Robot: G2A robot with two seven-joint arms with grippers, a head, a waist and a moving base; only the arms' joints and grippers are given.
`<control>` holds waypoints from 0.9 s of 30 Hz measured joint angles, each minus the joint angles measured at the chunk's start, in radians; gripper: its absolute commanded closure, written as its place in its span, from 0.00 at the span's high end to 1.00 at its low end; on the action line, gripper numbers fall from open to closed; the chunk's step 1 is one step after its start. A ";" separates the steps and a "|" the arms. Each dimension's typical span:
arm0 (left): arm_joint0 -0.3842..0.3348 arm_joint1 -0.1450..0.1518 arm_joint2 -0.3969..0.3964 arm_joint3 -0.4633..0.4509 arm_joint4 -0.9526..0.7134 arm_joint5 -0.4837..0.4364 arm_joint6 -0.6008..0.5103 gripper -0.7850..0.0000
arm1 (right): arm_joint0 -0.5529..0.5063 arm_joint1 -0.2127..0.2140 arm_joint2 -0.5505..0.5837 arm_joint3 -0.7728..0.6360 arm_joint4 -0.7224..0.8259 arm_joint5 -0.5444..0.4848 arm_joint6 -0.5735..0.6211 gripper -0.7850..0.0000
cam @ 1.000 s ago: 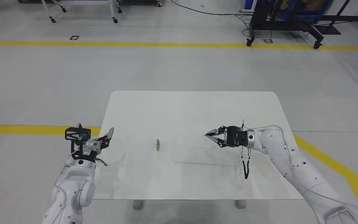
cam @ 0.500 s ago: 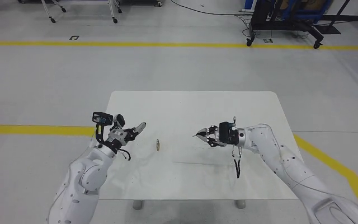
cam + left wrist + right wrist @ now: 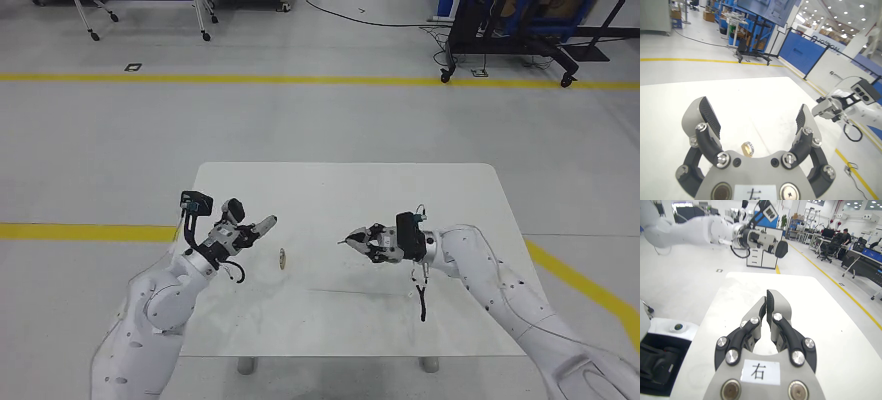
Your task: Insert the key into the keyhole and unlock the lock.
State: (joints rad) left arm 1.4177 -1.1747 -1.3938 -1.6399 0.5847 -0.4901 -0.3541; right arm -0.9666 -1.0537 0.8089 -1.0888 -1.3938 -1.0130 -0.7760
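Note:
A small brass lock (image 3: 283,258) lies on the white table (image 3: 400,190), left of its middle. My left gripper (image 3: 265,224) hovers just left of and behind it, open and empty. In the left wrist view the lock (image 3: 747,149) sits low between the spread fingers of my left gripper (image 3: 753,106). My right gripper (image 3: 352,240) hangs a short way right of the lock, pointing at it and shut. The right wrist view shows my right gripper (image 3: 766,294) with its pads pressed together; I cannot tell whether anything is pinched there. The left gripper (image 3: 780,249) faces it from across the table.
A black cable (image 3: 423,295) hangs from the right arm over the table. The table's front edge (image 3: 350,356) is near both arms. Bare tabletop lies behind the lock and to the right.
My left arm has swung in from the table's left edge and risen toward the lock. My right gripper has slid left, closer to the lock, staying shut.

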 measured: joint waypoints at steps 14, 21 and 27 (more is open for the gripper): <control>-0.190 0.024 0.027 0.271 -0.898 -0.167 -0.724 0.99 | 0.147 -0.058 -0.319 0.070 0.467 0.001 0.002 0.00; -0.190 0.027 0.059 0.252 -0.834 -0.228 -0.709 0.84 | 0.233 -0.086 -0.479 0.129 0.695 0.001 0.067 0.00; -0.178 0.027 0.088 0.228 -0.773 -0.252 -0.665 0.50 | 0.275 -0.113 -0.571 0.159 0.842 0.001 0.132 0.00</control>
State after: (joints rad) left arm 1.2394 -1.1474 -1.3053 -1.4120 -0.1886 -0.7425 -1.0187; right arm -0.6911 -1.1670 0.2383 -0.9296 -0.5519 -1.0123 -0.6444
